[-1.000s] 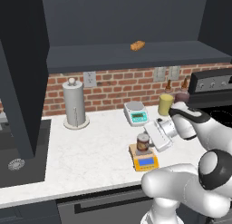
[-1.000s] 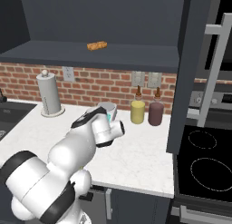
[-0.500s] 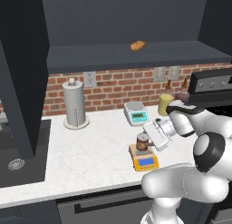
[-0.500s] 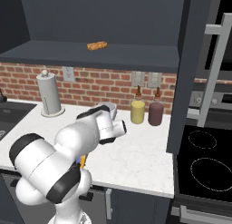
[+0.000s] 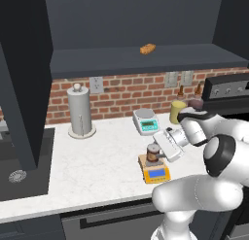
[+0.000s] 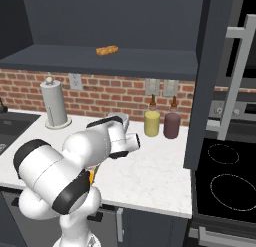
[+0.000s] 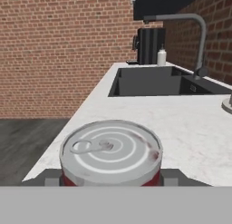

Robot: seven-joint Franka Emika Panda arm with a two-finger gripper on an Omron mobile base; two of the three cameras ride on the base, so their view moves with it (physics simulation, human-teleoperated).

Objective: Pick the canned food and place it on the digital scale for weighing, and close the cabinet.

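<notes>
Silvery ribbed metal with a pull ring tops the can [image 7: 111, 150], low in the hand view's centre, between the fingertips [image 7: 50, 178] at either side of it. It looks rigid, fairly heavy and smooth-walled, so a hold across the middle of its side seems best. In the left base view the can [image 5: 153, 153] stands on the scale [image 5: 154, 170], centre-right, with the gripper [image 5: 164, 149] around it. Whether the jaws clamp it or stand loose, I cannot tell. Above, the cabinet [image 5: 136, 59] is open.

Red-brown canned food [image 7: 111, 151] with silvery lid, orange-yellow digital scale [image 5: 155, 172], navy-grey cabinet [image 5: 146, 61]
</notes>
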